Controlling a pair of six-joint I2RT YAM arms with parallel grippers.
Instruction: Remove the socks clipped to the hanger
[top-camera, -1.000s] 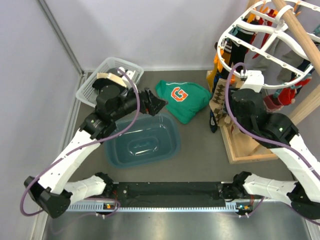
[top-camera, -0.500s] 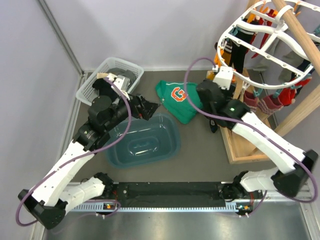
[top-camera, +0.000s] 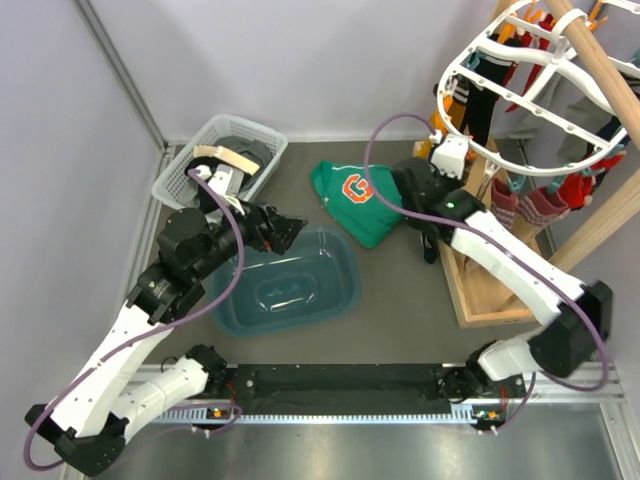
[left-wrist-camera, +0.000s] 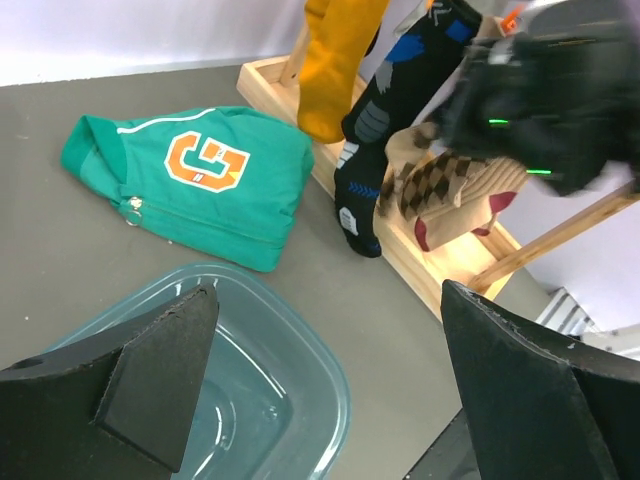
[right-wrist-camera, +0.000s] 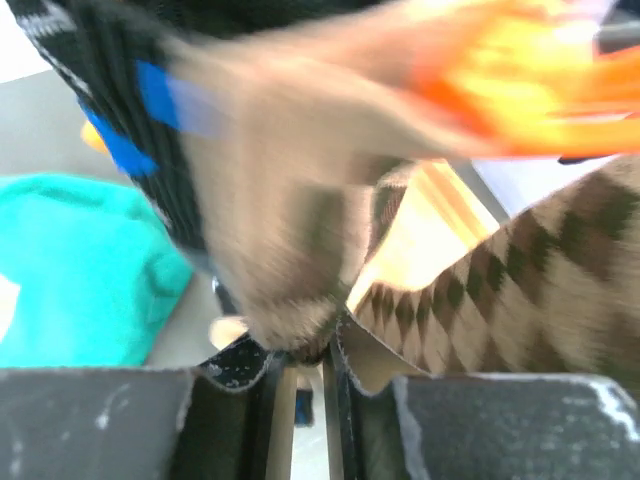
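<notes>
The white oval hanger (top-camera: 520, 95) hangs at the top right with several socks (top-camera: 540, 205) clipped under it. My right gripper (top-camera: 425, 228) is low beside the wooden stand and shut on the tan-brown argyle sock (right-wrist-camera: 500, 290); in the right wrist view (right-wrist-camera: 305, 355) the fabric is bunched between the nearly closed jaws. That sock also shows in the left wrist view (left-wrist-camera: 450, 185), next to a mustard sock (left-wrist-camera: 335, 70) and a black sock with blue patches (left-wrist-camera: 370, 150). Whether it is still clipped is hidden. My left gripper (top-camera: 285, 228) is open and empty over the teal bin (top-camera: 340, 300).
A green sweatshirt with an orange G (top-camera: 365, 200) lies between the arms. A white mesh basket with dark clothes (top-camera: 215, 155) stands at the back left. The wooden pole stand and its base (top-camera: 490, 300) are at the right.
My right arm swung down and left from under the hanger and closed on the argyle sock. My left arm drew back over the teal bin.
</notes>
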